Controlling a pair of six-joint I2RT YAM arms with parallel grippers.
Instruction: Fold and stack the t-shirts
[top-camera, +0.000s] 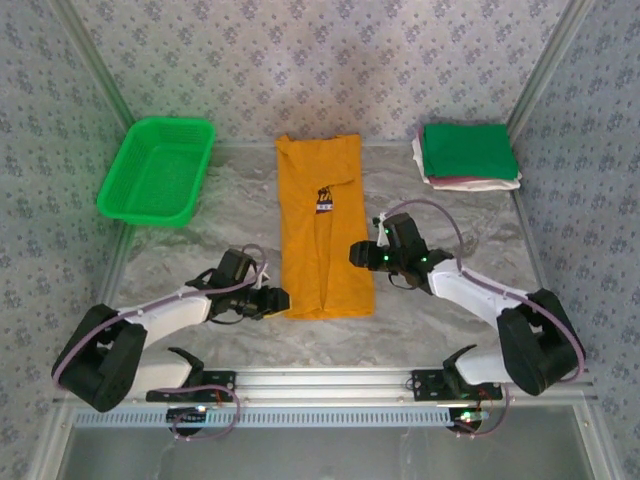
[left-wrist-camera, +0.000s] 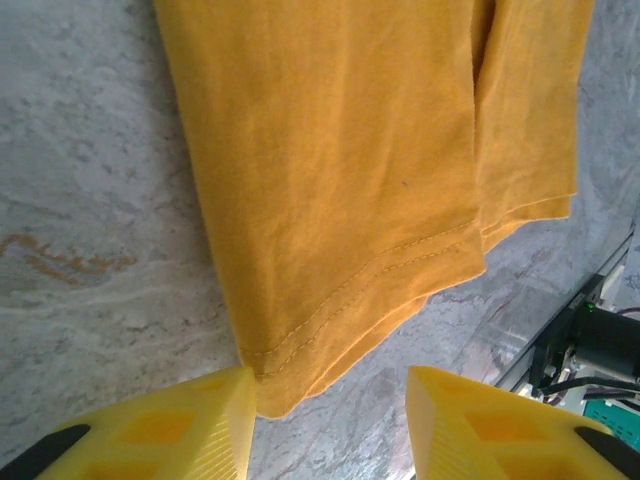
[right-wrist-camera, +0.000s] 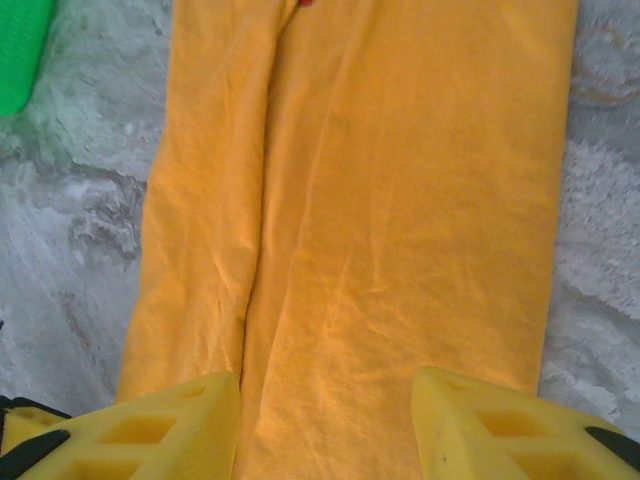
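Left hand (left-wrist-camera: 330, 392) and right hand (right-wrist-camera: 327, 390) spread, empty, at soft creased orange-yellow t-shirt (top-camera: 305, 240), long narrow strip.

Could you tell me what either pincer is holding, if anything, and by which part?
Nothing is held: left pincer and right pincer both stand open at the orange-yellow cloth t-shirt.

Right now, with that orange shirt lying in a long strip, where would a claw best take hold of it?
Probably at the corners of the near hem. The orange shirt lies flat, folded lengthwise, so its layered edges there give a lip to pinch. The left claw, open, sits at the left corner; the right claw would come from the right side.
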